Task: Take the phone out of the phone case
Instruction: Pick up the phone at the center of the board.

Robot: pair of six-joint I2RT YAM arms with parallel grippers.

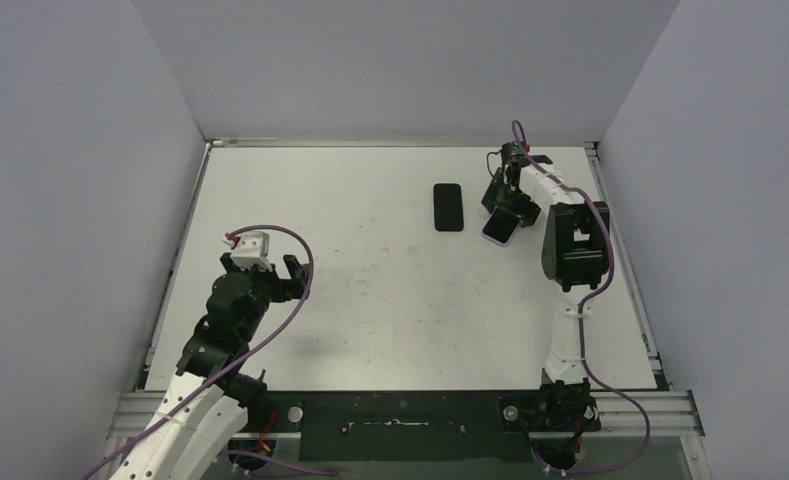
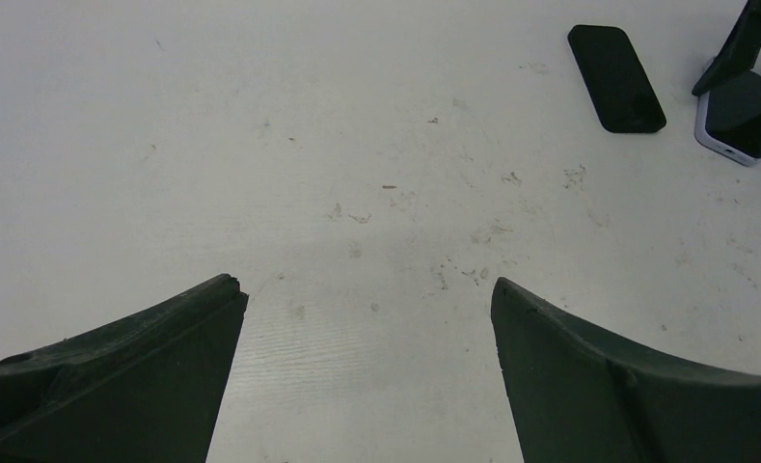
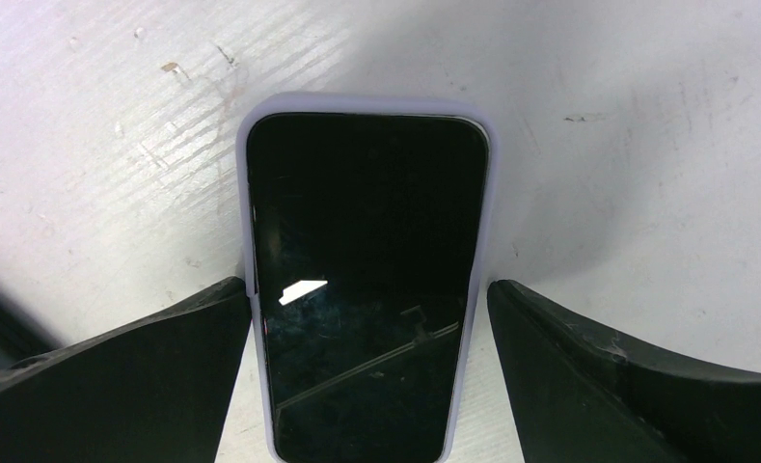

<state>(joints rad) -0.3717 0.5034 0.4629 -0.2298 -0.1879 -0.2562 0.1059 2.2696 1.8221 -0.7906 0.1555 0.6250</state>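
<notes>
A phone with a dark screen sits in a lilac case; the case rim frames it. It lies on the white table at the far right and shows in the left wrist view. My right gripper is open and straddles its lower half: the left finger touches the case edge, the right finger stands a little apart. It reaches down over the phone. My left gripper is open and empty over bare table at the near left.
A bare black phone-shaped slab lies flat just left of the cased phone, also in the left wrist view. Grey walls close in the table on three sides. A metal rail runs along the near edge.
</notes>
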